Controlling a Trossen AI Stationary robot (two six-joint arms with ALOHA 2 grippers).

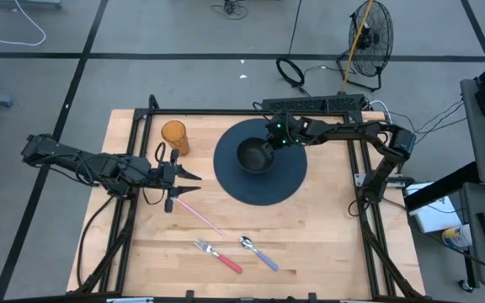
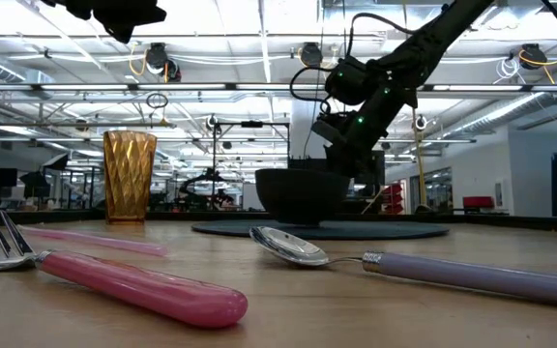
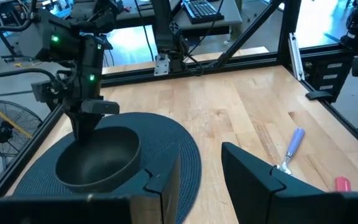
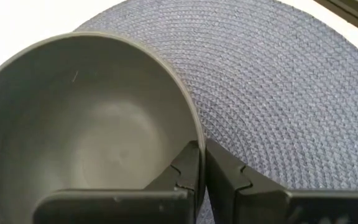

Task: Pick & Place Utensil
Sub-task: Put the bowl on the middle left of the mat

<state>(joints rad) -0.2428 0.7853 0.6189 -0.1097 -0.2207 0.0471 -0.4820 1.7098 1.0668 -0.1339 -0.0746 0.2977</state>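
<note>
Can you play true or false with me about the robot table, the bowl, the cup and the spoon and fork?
1. The dark bowl sits on the round dark-blue woven placemat. True.
2. The right gripper pinches the bowl's rim. True.
3. The amber faceted cup lies tipped over. False: it stands upright.
4. The lavender-handled spoon is inside the bowl. False: it lies on the wooden table.
5. The left gripper holds the pink-handled fork. False: it is open and empty.

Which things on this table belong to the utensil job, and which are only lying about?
Job:
pink-handled metal fork
lilac-handled metal spoon
thin pink straw
dark round bowl, rim pinched by right hand
left hand, open

Lying about:
amber faceted plastic cup
dark round woven placemat
</note>
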